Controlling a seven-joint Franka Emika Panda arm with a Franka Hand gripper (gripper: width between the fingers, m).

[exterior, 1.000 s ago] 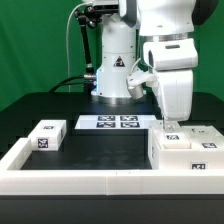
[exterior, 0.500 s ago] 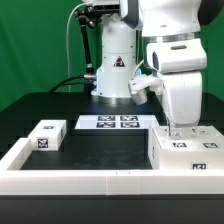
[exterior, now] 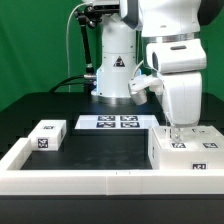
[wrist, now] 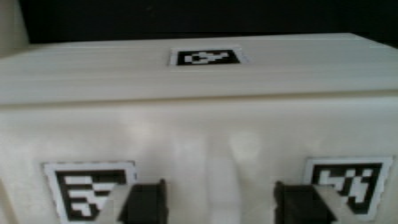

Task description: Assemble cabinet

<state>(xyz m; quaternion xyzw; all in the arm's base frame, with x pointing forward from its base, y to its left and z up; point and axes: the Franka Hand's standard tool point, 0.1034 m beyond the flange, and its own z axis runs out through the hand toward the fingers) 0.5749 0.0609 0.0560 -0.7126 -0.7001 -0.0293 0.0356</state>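
Observation:
The cabinet (exterior: 186, 150), a large white box with square tags, stands at the exterior view's right, inside the border wall. My gripper (exterior: 176, 130) hangs straight down over its top, fingertips at or just above the surface. In the wrist view the cabinet (wrist: 214, 95) fills the picture, with one tag on its side face and two tags near the fingers. The gripper (wrist: 217, 205) is open there. Its two dark fingers (wrist: 143, 203) stand a little apart with a thin white upright handle between them, and they grip nothing.
A small white tagged block (exterior: 46, 135) lies at the exterior view's left. The marker board (exterior: 112, 123) lies flat at the middle back. A long low white border wall (exterior: 80, 178) runs along the front and sides. The robot's base (exterior: 115, 70) stands behind.
The arm has shifted toward the exterior view's right over the cabinet and come down slightly, then held still. The fingers have just opened wider. The white tagged piece under the gripper has gone down flush into the cabinet.

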